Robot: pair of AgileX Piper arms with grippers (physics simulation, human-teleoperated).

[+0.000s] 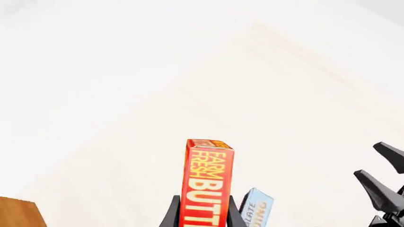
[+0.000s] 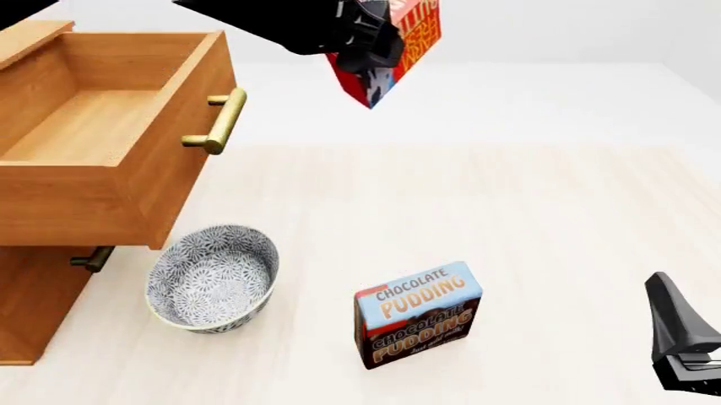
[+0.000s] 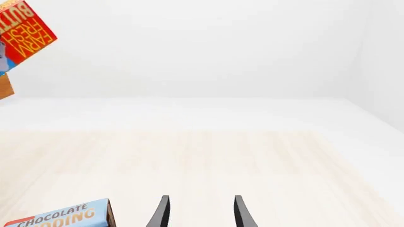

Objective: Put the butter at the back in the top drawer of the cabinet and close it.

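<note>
**Butter held aloft beside the open drawer**

Butter [image 2: 397,52] sits clamped between the left claw [image 1: 203,215] fingers, lifted well above the worktop [image 2: 541,219], tilted, just right of the top drawer [image 2: 107,143], which stands pulled out of the cabinet [image 2: 34,304]. Right claw [image 3: 200,213] hangs low well to the right of the pudding box [image 2: 418,312], fingers parted, holding nothing.

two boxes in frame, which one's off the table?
The butter, the small red box held up in the left gripper. The larger blue-and-brown pudding box stands on the table.
</note>
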